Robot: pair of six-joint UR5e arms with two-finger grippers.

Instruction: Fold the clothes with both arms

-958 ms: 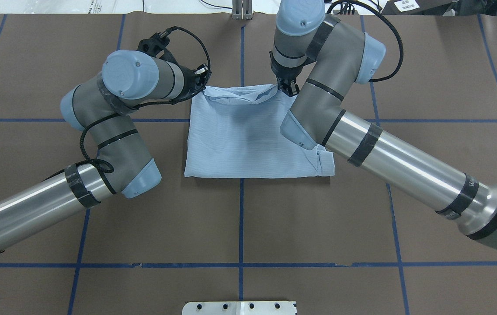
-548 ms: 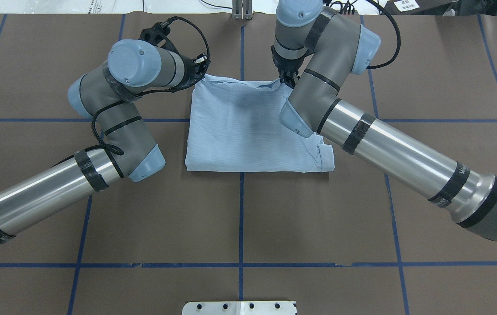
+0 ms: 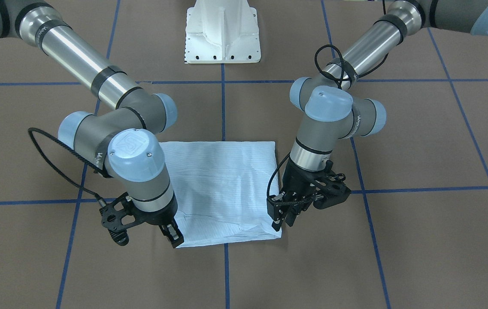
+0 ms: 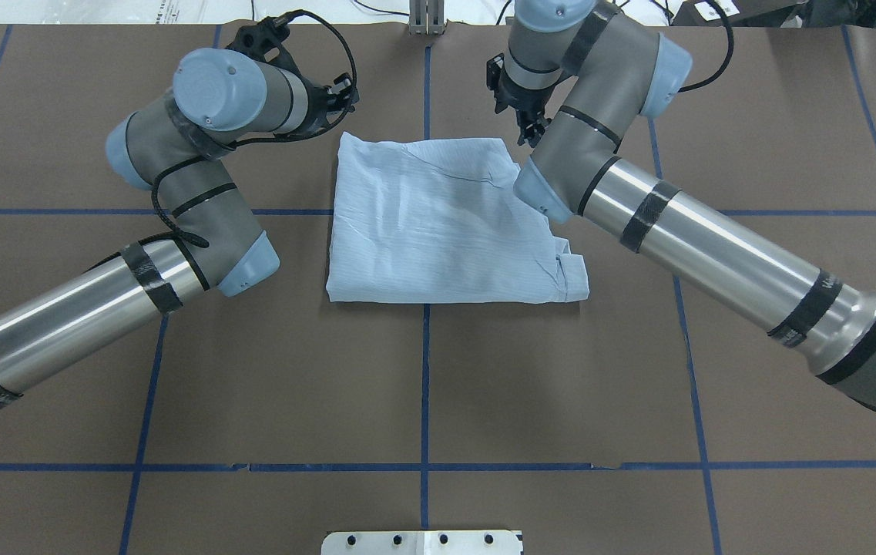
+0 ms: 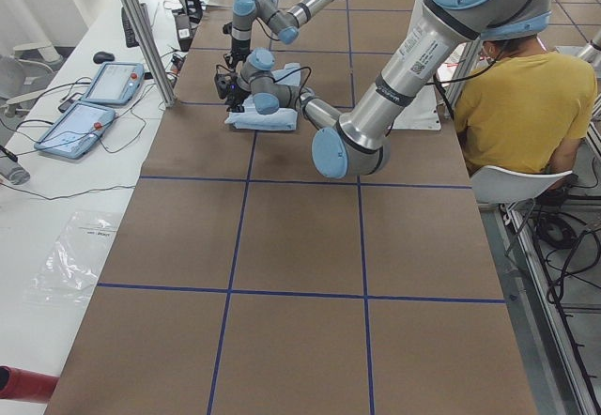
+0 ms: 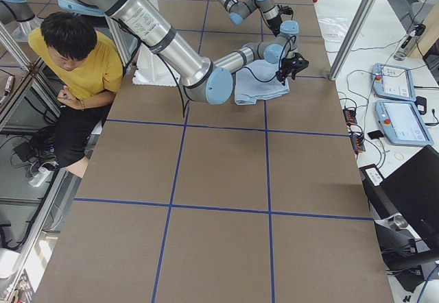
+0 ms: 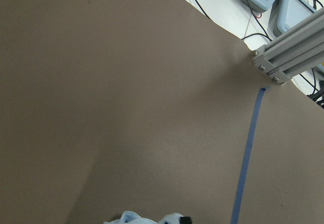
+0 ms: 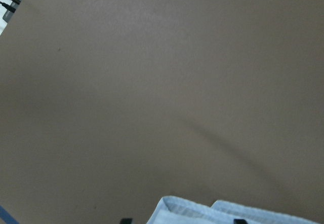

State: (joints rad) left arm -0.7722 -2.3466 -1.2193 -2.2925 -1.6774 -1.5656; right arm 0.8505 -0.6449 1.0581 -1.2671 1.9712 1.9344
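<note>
The pale-blue shirt (image 4: 438, 223) lies folded into a flat rectangle on the brown table, with its cuff and placket at the near right corner. It also shows in the front view (image 3: 222, 180). My left gripper (image 3: 281, 221) hovers just off the shirt's far left corner, open and empty. My right gripper (image 3: 175, 235) is just past the far right corner, also open and empty, and shows in the overhead view (image 4: 528, 132). The right wrist view shows the shirt's edge (image 8: 202, 211) between two spread fingertips. The left wrist view shows a scrap of shirt (image 7: 126, 218).
The white pedestal base (image 3: 222, 32) stands on the robot's side. An aluminium post (image 7: 283, 62) stands at the far table edge. A seated person in yellow (image 6: 82, 63) is beside the table. Control tablets (image 5: 94, 105) lie on a side bench. Blue tape lines grid the table.
Both grippers carried the shirt's lifted far edge farther from the robot, laid it flat, let go and drew back past the edge. The shirt now lies flat.
</note>
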